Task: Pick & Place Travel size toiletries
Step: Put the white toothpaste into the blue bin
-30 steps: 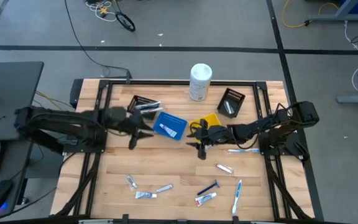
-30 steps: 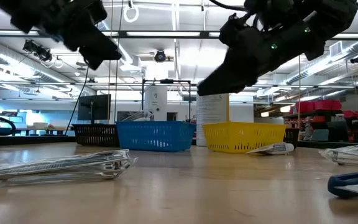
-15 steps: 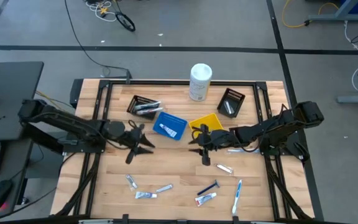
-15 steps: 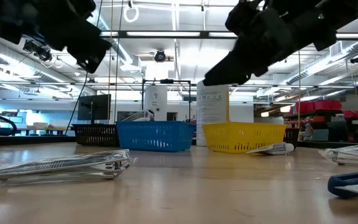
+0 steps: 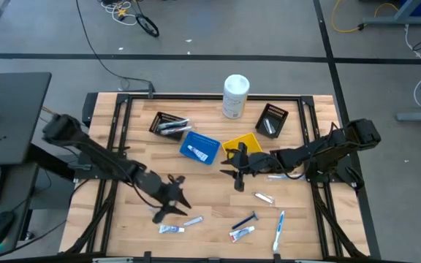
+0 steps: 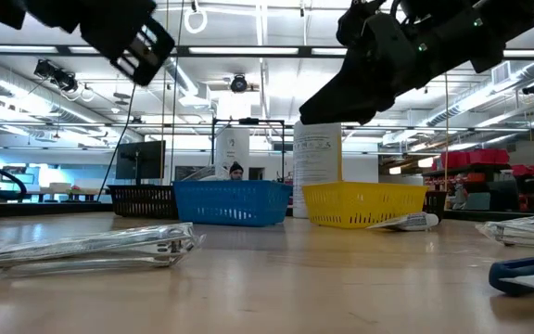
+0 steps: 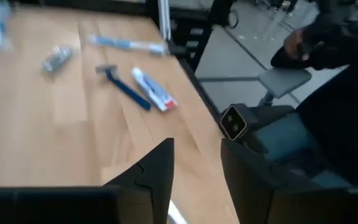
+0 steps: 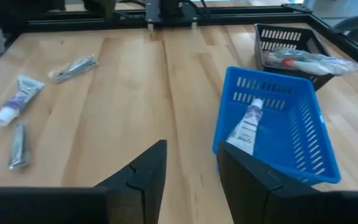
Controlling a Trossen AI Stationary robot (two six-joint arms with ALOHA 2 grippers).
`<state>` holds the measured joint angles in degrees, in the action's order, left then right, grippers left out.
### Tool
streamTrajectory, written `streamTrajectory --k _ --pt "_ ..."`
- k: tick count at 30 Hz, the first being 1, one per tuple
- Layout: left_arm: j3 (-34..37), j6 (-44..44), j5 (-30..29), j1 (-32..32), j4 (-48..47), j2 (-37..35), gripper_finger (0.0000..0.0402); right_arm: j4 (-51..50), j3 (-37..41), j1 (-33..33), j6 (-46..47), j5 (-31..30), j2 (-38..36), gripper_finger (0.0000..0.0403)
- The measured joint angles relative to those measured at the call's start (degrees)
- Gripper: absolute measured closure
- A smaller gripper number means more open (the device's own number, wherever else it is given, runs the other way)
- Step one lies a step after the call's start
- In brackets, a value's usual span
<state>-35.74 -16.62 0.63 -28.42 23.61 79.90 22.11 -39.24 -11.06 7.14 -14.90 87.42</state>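
Small toiletries lie flat on the wooden table near its near edge: white tubes (image 5: 170,229) (image 5: 193,220) (image 5: 241,233) (image 5: 264,197), a blue-handled razor (image 5: 245,220) and a pale toothbrush (image 5: 278,230). A wrapped toothbrush (image 5: 283,176) lies by the right arm. My left gripper (image 5: 172,208) (image 7: 197,146) is open and hovers above the near-left tubes, well off the table (image 6: 128,37). My right gripper (image 5: 236,172) (image 8: 191,149) is open too, in the air (image 6: 360,83) near the yellow bin (image 5: 245,141), facing the blue bin (image 8: 278,118), which holds a tube (image 8: 247,121).
A blue bin (image 5: 199,147), two black bins (image 5: 168,124) (image 5: 272,120) with items inside, and a large white canister (image 5: 235,96) stand along the far half. A clear wrapped item (image 6: 91,249) lies close to the low camera. Bare wood lies between the two grippers.
My left gripper has swung from beside the blue bin toward the table's near edge and to the right, ending above the near-left tubes. It stays open. My right gripper has kept about where it was. Nothing on the table has moved.
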Motion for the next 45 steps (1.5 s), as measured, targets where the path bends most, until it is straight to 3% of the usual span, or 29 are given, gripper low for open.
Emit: streamTrajectory --k 6,11,22,34,45 --pt "-3.3 -0.6 -0.5 -4.6 -3.7 9.3 0.022 0.0 0.0 -1.5 2.3 0.0 0.0 0.0254" --pt "-4.8 0.8 -3.6 -7.4 -9.0 11.3 0.0196 0.4 0.0 -2.8 2.8 0.0 0.6 0.0254" --pt "-4.8 -12.6 -16.4 -16.0 -15.0 12.4 0.0194 -0.3 0.0 -4.0 4.0 -4.2 2.2 0.0254" --pt "-4.9 -19.1 -18.8 -19.2 -14.5 20.9 0.0194 0.0 0.0 -4.0 4.0 -5.0 2.2 0.0254" --pt "-4.8 -20.4 -21.2 -18.9 -14.9 20.9 0.0288 0.0 0.0 -4.0 4.0 -5.0 2.2 0.0254"
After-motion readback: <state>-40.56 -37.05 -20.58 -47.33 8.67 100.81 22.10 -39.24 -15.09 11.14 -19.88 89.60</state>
